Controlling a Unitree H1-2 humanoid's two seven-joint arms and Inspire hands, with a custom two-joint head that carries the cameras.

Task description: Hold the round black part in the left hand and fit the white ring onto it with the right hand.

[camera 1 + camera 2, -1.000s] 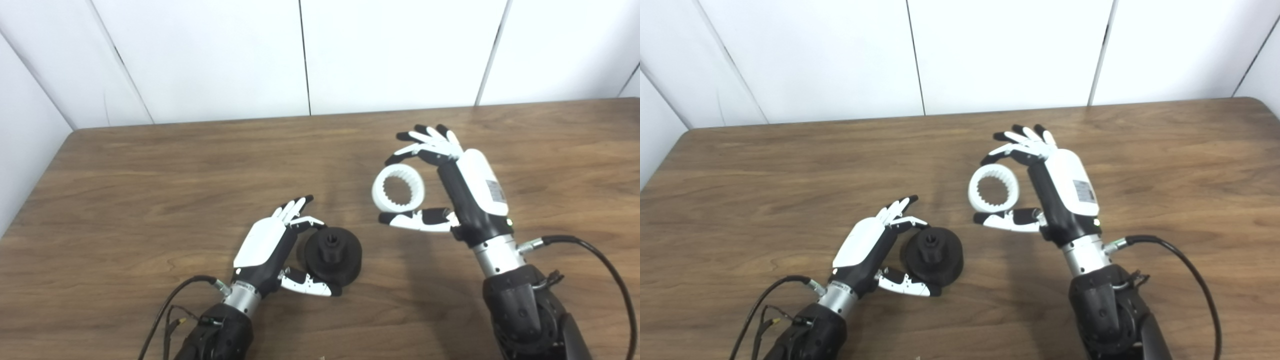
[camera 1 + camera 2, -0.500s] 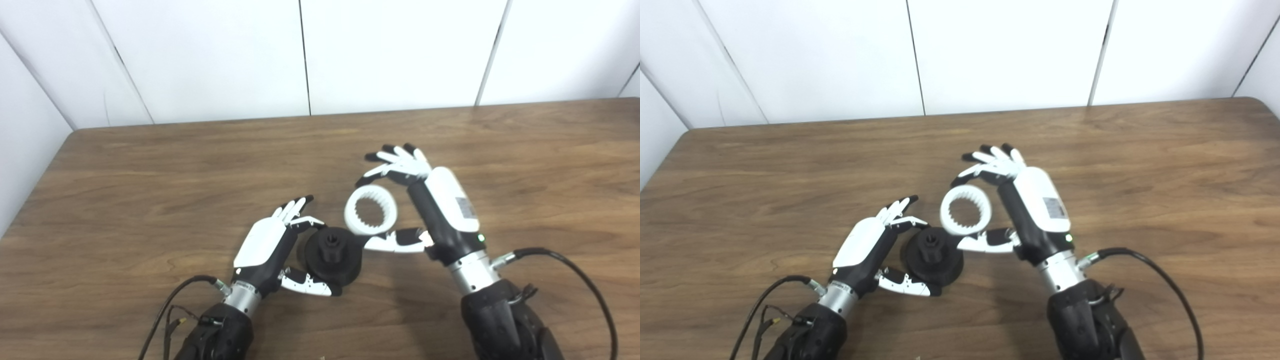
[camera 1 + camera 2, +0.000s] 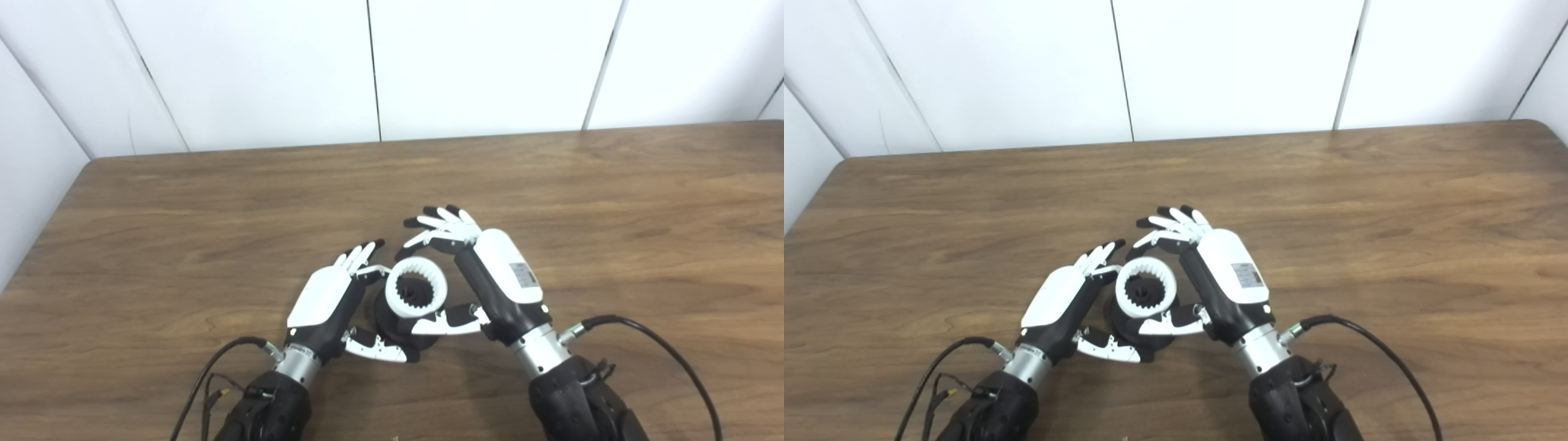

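Note:
The round black part rests on the wooden table near the front, its central hub showing through the white ring. My left hand cups it from the left, thumb under its front edge and fingers at its back. The white ring, toothed inside, sits directly over the black part, held between thumb and fingers of my right hand. Whether the ring is seated on the part or just above it cannot be told. The right eye view gives the same picture: ring, left hand, right hand.
Black cables trail from both wrists along the table's front. White wall panels stand behind the table's far edge. The table's left edge lies near the wall at the left.
My right hand carried the white ring down and to the left, from mid-air right of centre to directly over the black part. The left hand and black part stayed still.

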